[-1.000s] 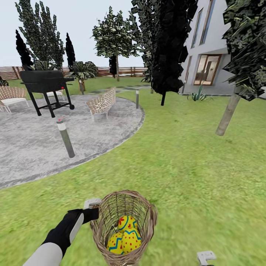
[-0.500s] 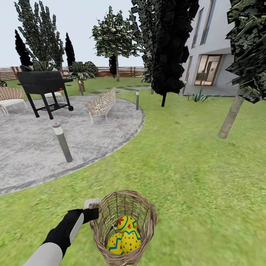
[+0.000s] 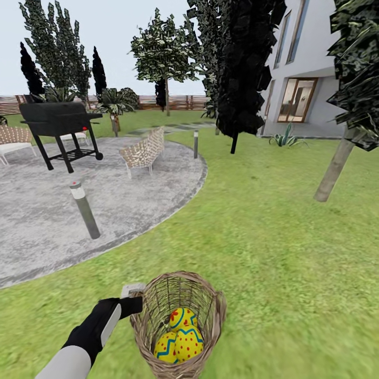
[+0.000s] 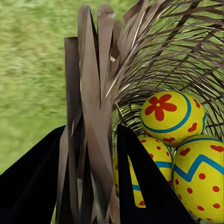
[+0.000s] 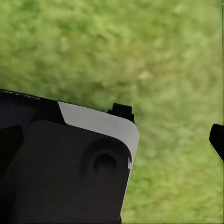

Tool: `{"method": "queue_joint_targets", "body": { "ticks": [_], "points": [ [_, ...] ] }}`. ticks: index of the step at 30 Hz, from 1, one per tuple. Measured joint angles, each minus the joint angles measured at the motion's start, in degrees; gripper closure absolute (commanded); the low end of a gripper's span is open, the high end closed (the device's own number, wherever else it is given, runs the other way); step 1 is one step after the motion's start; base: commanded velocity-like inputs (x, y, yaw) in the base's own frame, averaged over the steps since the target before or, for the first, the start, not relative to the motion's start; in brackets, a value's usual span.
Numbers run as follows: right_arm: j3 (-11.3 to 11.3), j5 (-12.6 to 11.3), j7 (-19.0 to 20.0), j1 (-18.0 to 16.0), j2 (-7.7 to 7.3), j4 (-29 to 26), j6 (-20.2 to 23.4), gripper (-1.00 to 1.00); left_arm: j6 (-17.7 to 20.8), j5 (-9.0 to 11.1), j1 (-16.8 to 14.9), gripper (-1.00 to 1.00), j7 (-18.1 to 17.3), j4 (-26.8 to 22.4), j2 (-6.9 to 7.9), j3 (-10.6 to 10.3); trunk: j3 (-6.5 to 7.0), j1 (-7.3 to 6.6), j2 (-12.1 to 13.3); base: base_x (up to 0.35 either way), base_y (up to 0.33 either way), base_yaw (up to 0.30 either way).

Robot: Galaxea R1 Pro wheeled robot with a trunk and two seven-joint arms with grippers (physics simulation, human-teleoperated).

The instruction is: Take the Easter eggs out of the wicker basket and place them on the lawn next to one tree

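The wicker basket hangs low in front of me in the head view, just above the lawn. My left gripper is shut on its braided rim, one black finger inside and one outside. Three Easter eggs lie in the basket: a red-flower egg, a zigzag egg and a third egg beneath them. A tree with a pale leaning trunk stands ahead at the right. My right gripper is open over bare grass.
A grey paved circle lies left with a bollard, a black grill and a woven chair. A near-black tree and the white house stand ahead. Open grass stretches toward the pale-trunk tree.
The whole head view has shifted: grill and bollard slide left, the pale-trunk tree sits slightly further right. The basket stays in my left gripper. The right arm's tip left the head view.
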Motion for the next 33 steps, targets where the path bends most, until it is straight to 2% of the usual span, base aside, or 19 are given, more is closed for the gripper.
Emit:
{"method": "queue_joint_targets", "body": {
  "ticks": [6,18,27,31,33],
  "points": [
    [0.00,0.00,-0.01,0.00,0.06,-0.02,-0.69,-1.00,0.00,0.27,0.00,1.00,0.03,0.03,-0.85,-0.06,1.08,-1.32,2.41,0.315,0.000,0.000],
    [-0.04,-0.32,0.00,0.02,-0.03,0.06,-0.61,-1.00,-0.01,0.12,0.00,1.00,0.03,0.08,-0.97,-0.06,3.24,-3.96,7.23,0.327,0.000,0.000],
    [0.00,0.45,-0.01,0.78,-0.02,0.07,-0.70,-1.00,-0.01,0.10,0.00,1.00,0.02,0.08,-1.36,-0.11,4.86,-5.94,10.84,0.328,0.000,0.000],
    [0.00,-0.06,-0.01,0.83,-0.03,0.03,-0.79,-1.00,0.00,0.17,0.00,1.00,0.02,0.08,-1.40,-0.12,5.58,-6.82,12.45,0.329,0.000,-0.022],
    [-0.05,-0.25,-0.01,0.85,-0.03,0.07,-2.80,-1.00,-0.03,-0.20,-0.01,1.00,0.02,0.11,-1.39,-0.12,5.94,-7.26,13.25,0.329,0.000,-0.235]
  ]
}}
